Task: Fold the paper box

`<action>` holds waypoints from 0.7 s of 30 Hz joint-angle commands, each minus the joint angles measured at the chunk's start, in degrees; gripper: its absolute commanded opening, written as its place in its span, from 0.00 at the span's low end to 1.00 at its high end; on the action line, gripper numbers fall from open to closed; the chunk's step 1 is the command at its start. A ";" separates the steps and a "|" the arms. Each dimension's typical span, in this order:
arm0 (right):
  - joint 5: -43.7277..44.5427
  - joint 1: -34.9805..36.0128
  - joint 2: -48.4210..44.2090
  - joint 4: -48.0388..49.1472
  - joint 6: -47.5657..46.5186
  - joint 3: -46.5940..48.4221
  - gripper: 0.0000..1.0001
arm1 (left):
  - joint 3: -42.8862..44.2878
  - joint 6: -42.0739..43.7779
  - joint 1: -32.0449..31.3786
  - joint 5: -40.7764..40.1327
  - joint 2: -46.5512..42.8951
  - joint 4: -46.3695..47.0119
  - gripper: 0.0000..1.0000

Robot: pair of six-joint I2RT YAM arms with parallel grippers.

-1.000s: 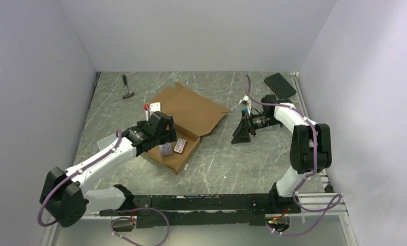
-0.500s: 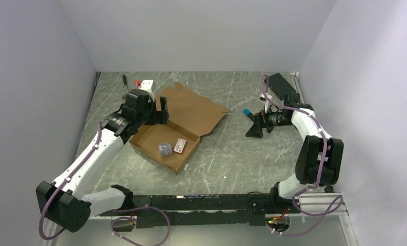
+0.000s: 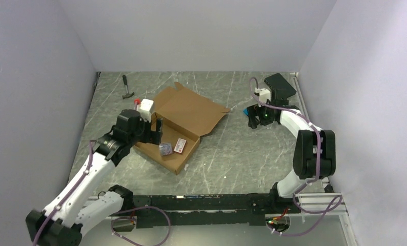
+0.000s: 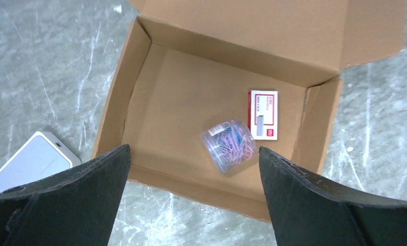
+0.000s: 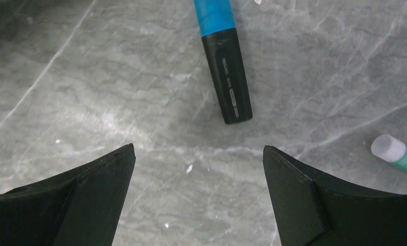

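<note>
Two items inside open paper box (image 4: 191, 102)

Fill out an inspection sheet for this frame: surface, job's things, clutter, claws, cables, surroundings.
Surface: grey marbled table, white scuffs.
Job's things: paper box open, lid lying flat behind it; a tub of paper clips and a small red and white box lie inside.
Clutter: hammer far left; flat black box far right; blue marker and glue stick under the right arm; white flat device beside the box.
Claws: left claw open above the box; right claw open above the marker; both hold nothing.
Cables: purple cables along both arms.
Surroundings: plain pale walls on three sides.
</note>
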 commanded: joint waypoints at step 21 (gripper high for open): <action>5.06 3.45 21.98 -3.78 2.66 18.55 0.70 | -1.20 4.32 0.54 2.21 -4.53 4.45 1.00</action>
